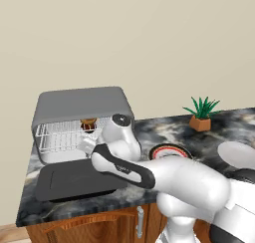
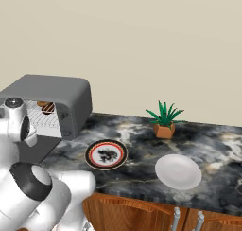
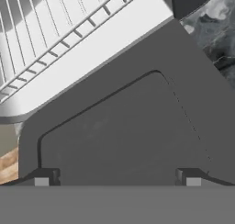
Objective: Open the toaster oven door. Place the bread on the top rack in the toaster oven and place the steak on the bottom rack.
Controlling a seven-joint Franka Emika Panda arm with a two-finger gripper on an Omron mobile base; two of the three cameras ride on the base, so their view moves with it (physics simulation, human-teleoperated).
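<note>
Right under your hand lies the flat dark grey toaster oven door (image 3: 124,126), folded down open on the marbled counter (image 2: 142,154). Your two-finger gripper (image 3: 117,182) hangs just above it with its tips spread wide, nothing between them. Ahead of the fingers, the silver wire racks (image 1: 60,135) sit inside the boxy grey toaster oven (image 1: 79,107), and a small golden-brown bread (image 1: 88,122) rests up on the wires beyond your wrist.

Grey toaster oven (image 1: 79,103) with silver wire racks, dark grey toaster oven door (image 1: 74,181) with a darker window, black-and-white marbled bench (image 2: 142,145), plain white plate (image 2: 178,171), red-and-black rimmed plate (image 2: 106,154), green plant in orange-brown pot (image 2: 164,117), brown wood cabinets (image 2: 142,216)
</note>
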